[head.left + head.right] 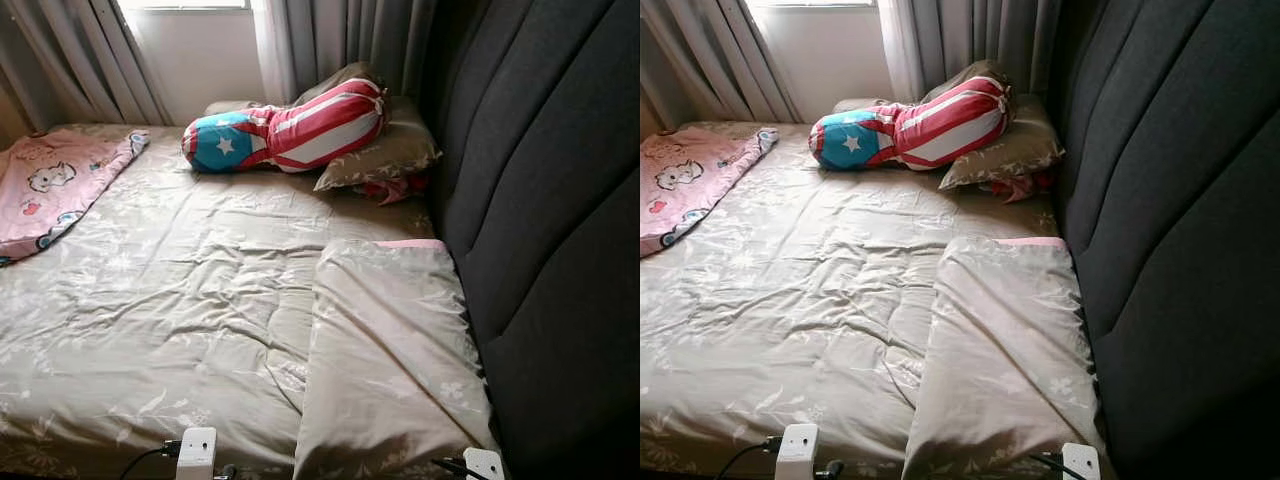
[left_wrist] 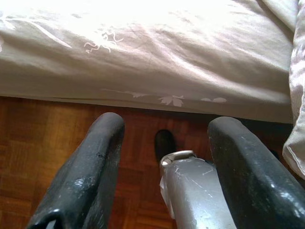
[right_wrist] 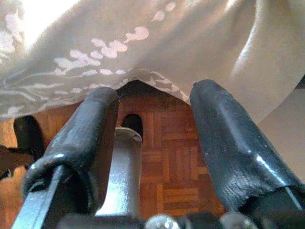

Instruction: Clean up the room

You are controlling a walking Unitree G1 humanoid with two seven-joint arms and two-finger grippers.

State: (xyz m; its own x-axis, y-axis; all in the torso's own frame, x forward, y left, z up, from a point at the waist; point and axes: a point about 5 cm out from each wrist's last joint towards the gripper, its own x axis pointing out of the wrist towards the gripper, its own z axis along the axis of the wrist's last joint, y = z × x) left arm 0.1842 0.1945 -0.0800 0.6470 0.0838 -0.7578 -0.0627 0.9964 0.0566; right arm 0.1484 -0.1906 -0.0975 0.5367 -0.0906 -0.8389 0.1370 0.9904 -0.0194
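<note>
You see little of the red cloth (image 1: 392, 188): the far pillow (image 1: 385, 155) lies over most of it. The pink blanket (image 1: 52, 187) runs off the picture's edge. Beyond the left gripper's fingers (image 2: 81, 176), the bed sheet (image 2: 143, 52) washes out in glare. Between the right gripper's fingers (image 3: 238, 157), the sheet's hanging edge (image 3: 143, 76) hides the floor (image 3: 176, 157) farther on.

A bed (image 1: 180, 330) is seen ahead, w/ a headboard (image 1: 540, 200) along its right side and curtains (image 1: 340, 40) behind its far end. A pillow (image 1: 390, 350) is laid at near right against the headboard; a bolster (image 1: 285, 128) is propped on a 2nd pillow (image 1: 385, 155) at far right. A blanket (image 1: 50, 185) is spread at the far-left edge, well apart from the rest.
</note>
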